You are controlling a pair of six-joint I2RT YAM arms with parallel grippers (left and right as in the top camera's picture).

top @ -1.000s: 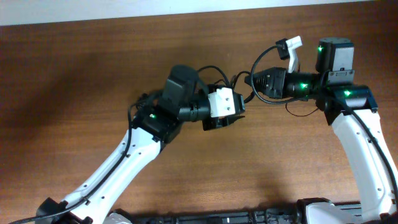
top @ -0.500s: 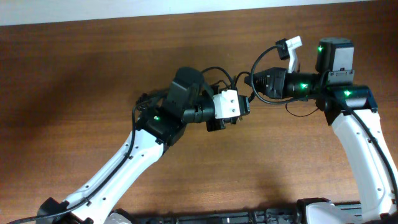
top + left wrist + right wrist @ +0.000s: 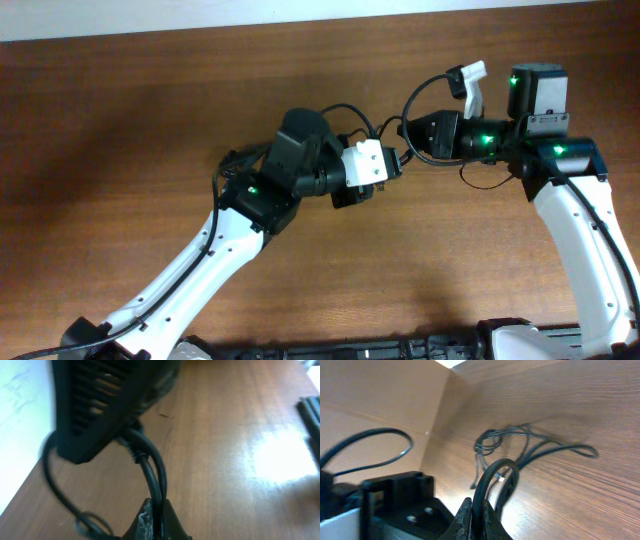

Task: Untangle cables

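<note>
A black cable [image 3: 150,467] runs between my two grippers, which nearly meet at the table's middle in the overhead view. The left gripper [image 3: 158,512] is shut on two strands of it; the strands rise to the black vented body of the right gripper [image 3: 95,405]. The right gripper [image 3: 479,515] is shut on a loop of the same black cable [image 3: 487,475]. Beyond it, more thin cables [image 3: 492,442] lie bunched on the wood with long loops trailing right. From overhead, the left gripper [image 3: 396,166] sits just below the right gripper [image 3: 403,130].
The brown wooden table [image 3: 120,120] reaches a pale wall at the back. The left arm [image 3: 200,260] crosses from the bottom left and the right arm [image 3: 585,240] from the right edge. A thin black loop [image 3: 482,181] hangs under the right arm.
The left gripper moved right and a little up toward the right gripper and went from open to shut on the cable. The right arm stayed still.
</note>
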